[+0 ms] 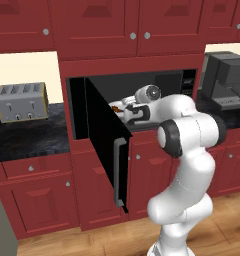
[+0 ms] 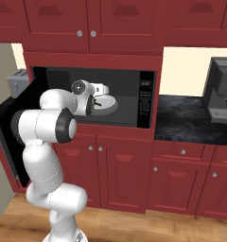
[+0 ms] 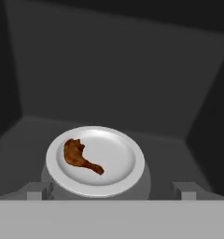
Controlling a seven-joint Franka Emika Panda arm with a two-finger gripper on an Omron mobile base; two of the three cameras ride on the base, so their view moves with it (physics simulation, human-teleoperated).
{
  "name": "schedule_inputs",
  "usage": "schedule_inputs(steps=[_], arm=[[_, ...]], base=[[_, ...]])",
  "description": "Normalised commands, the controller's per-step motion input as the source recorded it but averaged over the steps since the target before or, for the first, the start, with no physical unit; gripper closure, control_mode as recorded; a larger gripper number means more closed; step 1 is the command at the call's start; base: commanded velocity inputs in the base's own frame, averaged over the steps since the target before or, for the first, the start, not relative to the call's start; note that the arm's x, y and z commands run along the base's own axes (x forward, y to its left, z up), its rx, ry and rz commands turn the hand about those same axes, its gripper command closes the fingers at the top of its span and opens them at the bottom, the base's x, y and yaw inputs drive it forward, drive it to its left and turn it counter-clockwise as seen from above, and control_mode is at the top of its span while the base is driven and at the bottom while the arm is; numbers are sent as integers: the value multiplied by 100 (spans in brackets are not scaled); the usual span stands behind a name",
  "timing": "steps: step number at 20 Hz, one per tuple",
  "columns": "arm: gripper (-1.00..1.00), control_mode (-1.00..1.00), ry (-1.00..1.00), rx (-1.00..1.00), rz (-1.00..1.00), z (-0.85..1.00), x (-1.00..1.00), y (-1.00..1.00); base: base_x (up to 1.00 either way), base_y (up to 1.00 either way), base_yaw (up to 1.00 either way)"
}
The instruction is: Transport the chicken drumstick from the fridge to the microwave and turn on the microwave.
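in your base views the arm's wrist covers part of the plate inside the microwave; the coffee machine is cut by the right edge, the toaster half hidden.

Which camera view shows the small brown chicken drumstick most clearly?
The hand view: the small brown chicken drumstick lies unobstructed on the round white plate inside the black microwave. In the left base view only a brown sliver shows beyond the open door. In the right base view the arm hides part of it.
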Motion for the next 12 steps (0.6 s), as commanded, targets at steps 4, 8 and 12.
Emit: schedule_inputs(steps=[4, 8, 12], arm=[[-100, -100, 7, 0, -1, 16, -63, -16], [-100, -100, 2, 0, 0, 1, -79, -16], [-100, -100, 6, 0, 0, 14, -75, -26]], base=[[0, 0, 0], [0, 0, 0], [0, 0, 0]])
